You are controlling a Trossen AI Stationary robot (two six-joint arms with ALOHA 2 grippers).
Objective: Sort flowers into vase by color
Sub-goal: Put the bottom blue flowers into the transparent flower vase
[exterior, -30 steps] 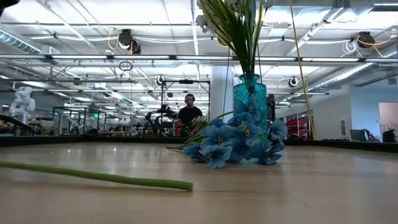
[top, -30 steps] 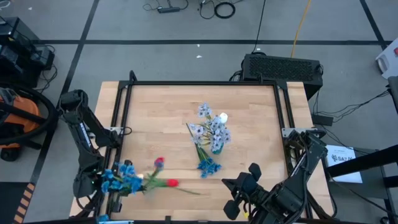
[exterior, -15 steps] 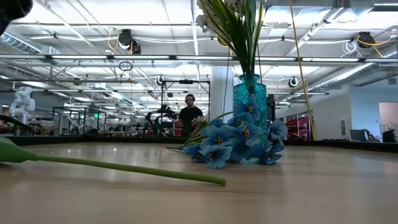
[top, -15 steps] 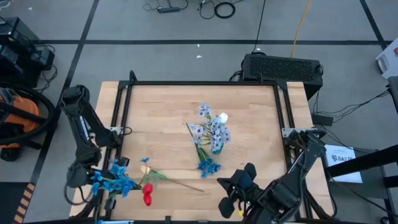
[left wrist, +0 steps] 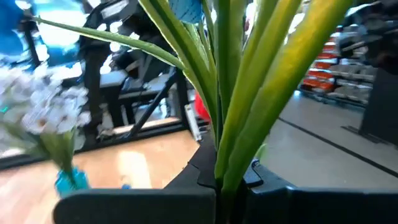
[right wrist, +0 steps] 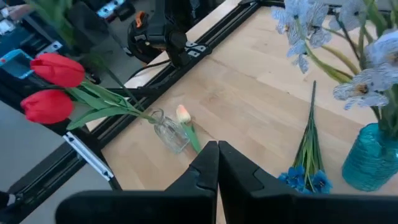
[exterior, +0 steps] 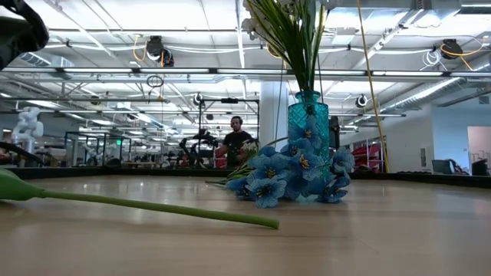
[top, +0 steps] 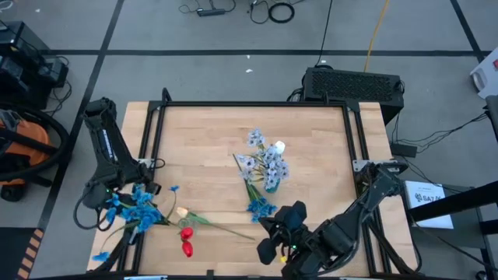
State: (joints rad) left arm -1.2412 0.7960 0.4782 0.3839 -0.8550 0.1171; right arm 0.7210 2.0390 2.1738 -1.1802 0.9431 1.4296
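Observation:
My left gripper [top: 115,204] is at the table's near-left corner, shut on the bright blue sprays [top: 137,207]. Two red tulips [top: 186,239] stand in a small clear glass vase and a cream tulip [top: 180,211] lies beside them, and a long green stem [exterior: 153,207] rests flat on the wood. A teal vase [top: 271,183] stands mid-table and holds pale grey-blue sprays [top: 264,155]. Another blue spray [top: 261,207] lies against the vase's foot. My right gripper [right wrist: 217,158] is shut, hovers near the table's near edge and touches nothing. My left gripper pinches several green stems [left wrist: 231,155] of the blue sprays between its two fingers. The stems run out forward past the fingertips. In the high view the flower heads [top: 140,211] spread over the table's near-left corner; whether they rest on the wood, I cannot tell.
The small clear glass vase [right wrist: 166,135] stands upright near the cream tulip [right wrist: 183,114]. A black frame rail [top: 152,148] borders the table. Bare wood [top: 202,148] lies between the teal vase and the left rail. A person [exterior: 238,142] is far behind the table.
My left gripper has moved away from the near edge toward the far-left, carrying the blue sprays with it. The red tulips have swung round toward the near edge, and the long stem has slid rightward. My right gripper has moved toward the table's left.

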